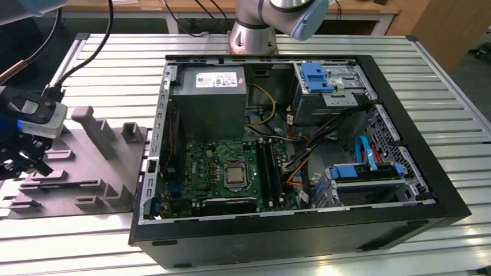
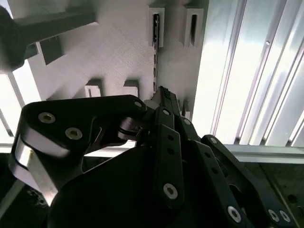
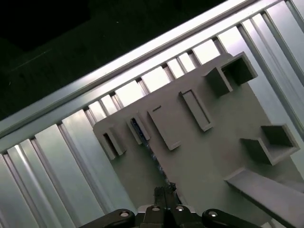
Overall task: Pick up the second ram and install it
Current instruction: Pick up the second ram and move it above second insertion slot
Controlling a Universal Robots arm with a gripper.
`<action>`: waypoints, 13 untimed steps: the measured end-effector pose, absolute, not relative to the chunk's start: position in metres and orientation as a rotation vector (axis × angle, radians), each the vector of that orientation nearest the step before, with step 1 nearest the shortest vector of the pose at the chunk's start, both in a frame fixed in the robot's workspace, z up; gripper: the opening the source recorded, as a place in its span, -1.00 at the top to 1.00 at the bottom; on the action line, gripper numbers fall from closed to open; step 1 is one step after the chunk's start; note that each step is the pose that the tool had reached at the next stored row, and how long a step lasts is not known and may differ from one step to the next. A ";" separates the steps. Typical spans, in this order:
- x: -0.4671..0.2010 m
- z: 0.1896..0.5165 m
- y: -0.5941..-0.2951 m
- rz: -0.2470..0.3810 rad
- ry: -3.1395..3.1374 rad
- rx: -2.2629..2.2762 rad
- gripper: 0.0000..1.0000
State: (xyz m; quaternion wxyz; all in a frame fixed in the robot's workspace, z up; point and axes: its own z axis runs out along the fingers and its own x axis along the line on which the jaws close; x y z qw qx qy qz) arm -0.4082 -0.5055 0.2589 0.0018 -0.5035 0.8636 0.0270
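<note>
Second wrist view | my gripper sat pressed together, not pinching the second ram | it stood on edge in the grey fixture tray, long axis running straight away from me.

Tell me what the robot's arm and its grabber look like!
The arm is a shiny silver-grey tube with a pale blue cap at a joint. Thick black cables run to its wrist, where a white-and-grey camera box sits. The gripper is black, built from flat linked bars held together by round silver screws.
</note>
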 end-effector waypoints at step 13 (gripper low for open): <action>-0.408 0.258 -0.505 0.085 2.510 -1.892 0.80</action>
